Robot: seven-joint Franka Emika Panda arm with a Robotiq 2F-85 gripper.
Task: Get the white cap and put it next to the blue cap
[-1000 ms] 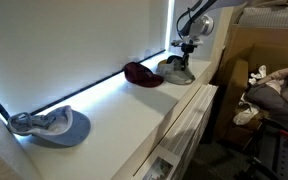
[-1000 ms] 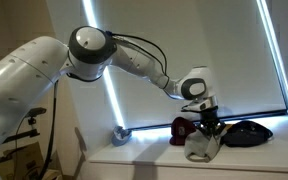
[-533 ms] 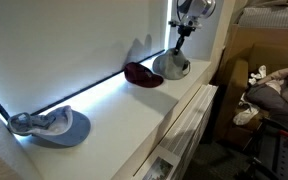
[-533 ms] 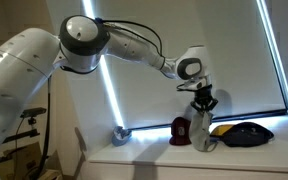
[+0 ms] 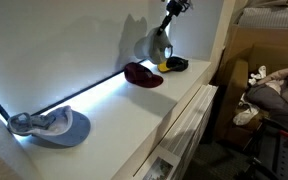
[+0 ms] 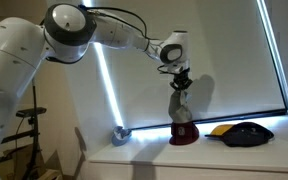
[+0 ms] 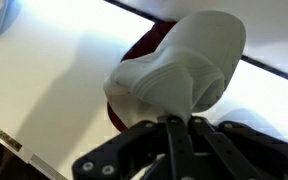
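Above the white ledge (image 5: 119, 120), the gripper (image 6: 180, 84) is clenched on the white cap (image 6: 181, 106), which hangs over a maroon cap (image 5: 140, 73), while the blue cap (image 5: 54, 125), well apart, shows whole in just an exterior view.

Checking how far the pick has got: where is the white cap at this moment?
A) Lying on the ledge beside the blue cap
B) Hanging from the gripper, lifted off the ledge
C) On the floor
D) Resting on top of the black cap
B: the white cap dangles from the gripper in the air over the dark red cap, while the blue cap lies far along the ledge.
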